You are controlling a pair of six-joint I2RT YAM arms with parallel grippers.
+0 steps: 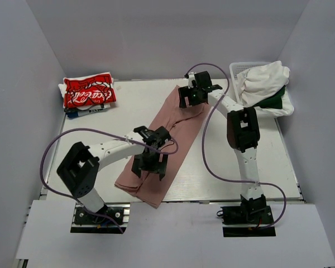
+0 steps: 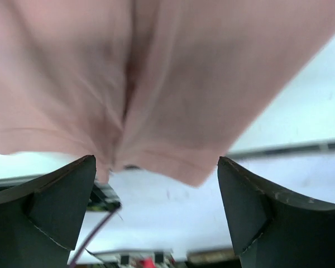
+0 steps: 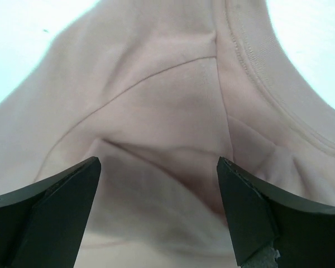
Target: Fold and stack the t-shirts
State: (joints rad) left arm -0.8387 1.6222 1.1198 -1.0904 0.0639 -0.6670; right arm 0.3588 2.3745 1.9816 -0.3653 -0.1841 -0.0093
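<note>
Observation: dusty-pink t-shirt [image 1: 181, 120] is laid out long and narrow on the surface [image 1: 229, 167], slanted, its collar end close beside the white basket [image 1: 234, 70] and its hem end well apart from it. White t-shirts [image 1: 265, 78] and a dark green one [image 1: 276, 100] are heaped inside the basket. A red t-shirt [image 1: 89, 92] tops a folded pile at the far corner, well apart from the basket. The left tool [image 1: 149, 172] is held over the hem end with its fingers spread wide, and nothing is gripped. The right tool [image 1: 192, 101] is held over the collar end, nearer the basket, likewise spread and empty. In both wrist views pink cloth is seen between the fingers. A fold of the pink shirt is judged to be the step in hand. Risks noted: creases and doubled layers lie under both tools, so a single layer, or too many, could be pinched and the fold skewed. The hem end appears to reach the surface's edge, so cloth could be dragged off if it is pulled further away from the basket. Uneven lifting by the two tools would twist the shirt. The purple cable [image 1: 173, 146] by the left tool could be caught in the cloth.
</note>
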